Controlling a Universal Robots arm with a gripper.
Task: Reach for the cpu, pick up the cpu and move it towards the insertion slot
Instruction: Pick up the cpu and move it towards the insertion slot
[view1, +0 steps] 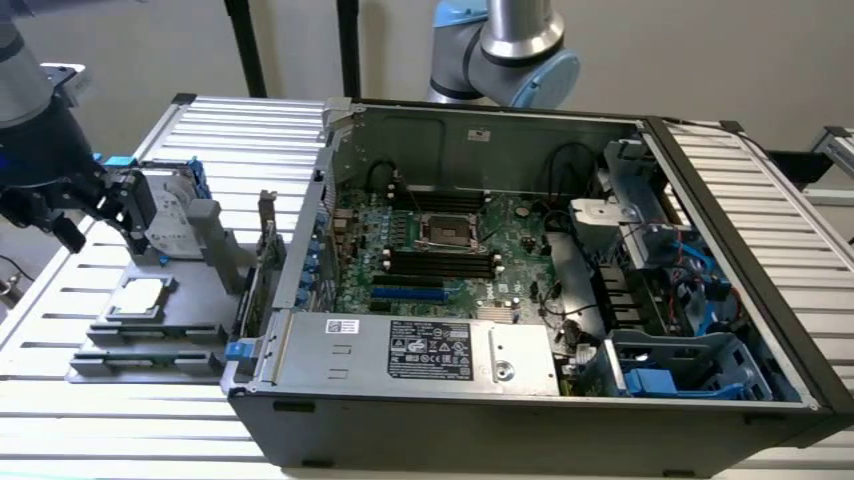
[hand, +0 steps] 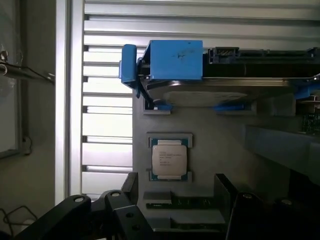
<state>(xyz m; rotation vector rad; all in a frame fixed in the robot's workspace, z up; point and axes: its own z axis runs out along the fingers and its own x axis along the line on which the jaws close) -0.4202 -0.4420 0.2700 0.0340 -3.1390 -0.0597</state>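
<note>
The cpu (view1: 140, 298) lies flat, silvery top up, in a shallow square seat on a grey holder plate (hand: 215, 150). The plate rests on the slatted metal table (view1: 80, 420) at the exterior view's left, outside the computer case (view1: 534, 420). Nothing touches the chip. Just beyond it on the same plate stands the hard drive (view1: 167, 215), set on edge with blue brackets at its ends. The gripper (view1: 102, 235) hangs above the plate, closer to the chip than to the hard drive's end and clear of both. Its two dark fingers (hand: 120, 215) are spread wide and hold nothing. In the wrist view the chip sits a little ahead of the gap between them (the printing on its metal lid is too small to read). The insertion slot (view1: 450, 230) is well apart from all this. It is a square socket with a shiny frame and dark centre on the green motherboard (view1: 521, 225) inside the opened case, with long black memory slots just beside it on the near side and a blue card slot nearer the case's front.
</note>
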